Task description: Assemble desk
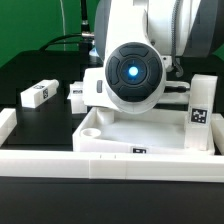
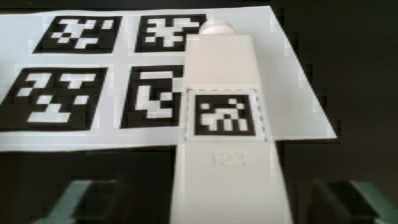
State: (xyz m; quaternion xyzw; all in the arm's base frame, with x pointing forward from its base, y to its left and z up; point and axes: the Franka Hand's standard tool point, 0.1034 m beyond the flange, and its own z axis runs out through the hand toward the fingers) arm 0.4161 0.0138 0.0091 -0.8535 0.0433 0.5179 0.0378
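Observation:
The white desk top (image 1: 96,130), a tray with a raised rim, lies in the middle of the exterior view, partly hidden by my arm. One white leg (image 1: 203,104) with tags stands upright at its near right corner. Two more legs (image 1: 38,95) (image 1: 78,93) lie on the black table to the left. In the wrist view a white leg (image 2: 222,110) with a tag lies lengthwise across the marker board (image 2: 89,70). My gripper (image 2: 210,205) is open, one finger (image 2: 71,203) on each side of this leg's near end, with dark gaps between. The gripper is hidden in the exterior view.
A long white border rail (image 1: 60,163) runs along the front, and another rail piece (image 1: 6,125) stands at the left. My arm's large white body (image 1: 135,65) fills the centre of the exterior view. Black cables run behind it.

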